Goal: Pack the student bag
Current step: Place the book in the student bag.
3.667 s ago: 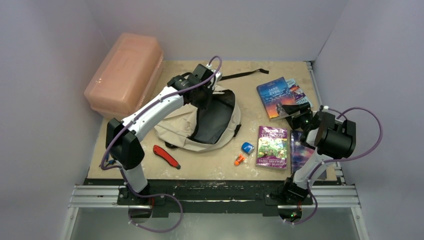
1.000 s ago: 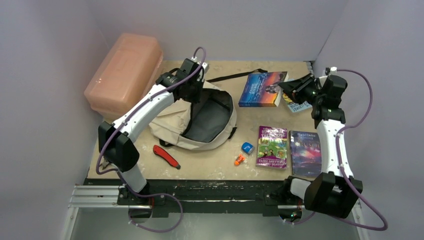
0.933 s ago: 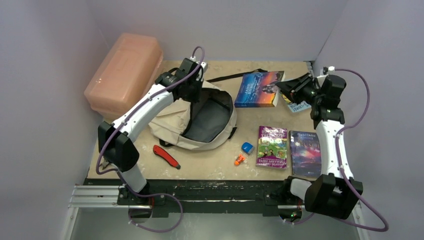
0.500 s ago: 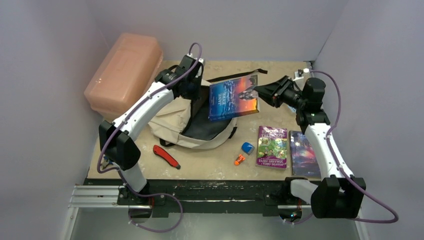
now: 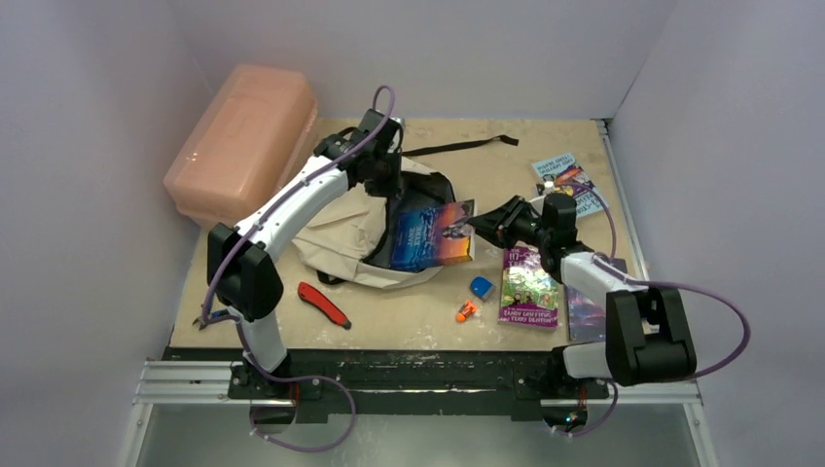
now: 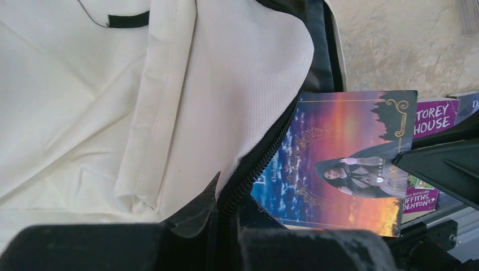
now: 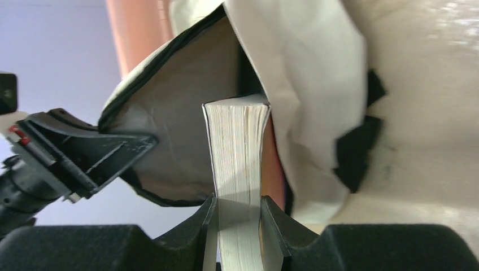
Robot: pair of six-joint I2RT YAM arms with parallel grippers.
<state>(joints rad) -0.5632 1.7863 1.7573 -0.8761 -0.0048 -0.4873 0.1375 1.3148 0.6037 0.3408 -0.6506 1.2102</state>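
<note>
The beige student bag (image 5: pixel 350 226) lies open at mid-table. My left gripper (image 5: pixel 381 181) is shut on the bag's black zipper rim (image 6: pixel 265 161) and holds the mouth up. My right gripper (image 5: pixel 484 224) is shut on a blue and orange book (image 5: pixel 432 235), its far end inside the bag's mouth. The cover shows in the left wrist view (image 6: pixel 344 161). In the right wrist view the page edge (image 7: pixel 237 147) sits between my fingers (image 7: pixel 208 226), pointing into the bag's opening (image 7: pixel 169 152).
A pink plastic box (image 5: pixel 243 141) stands at the back left. A red utility knife (image 5: pixel 323 304), a blue sharpener (image 5: pixel 482 287), an orange item (image 5: pixel 466 311), a purple book (image 5: pixel 530 284) and another book (image 5: pixel 566 180) lie on the table.
My right arm carried the blue and orange book from the back right over to the bag and lowered its end into the mouth. My left gripper kept hold of the rim.
</note>
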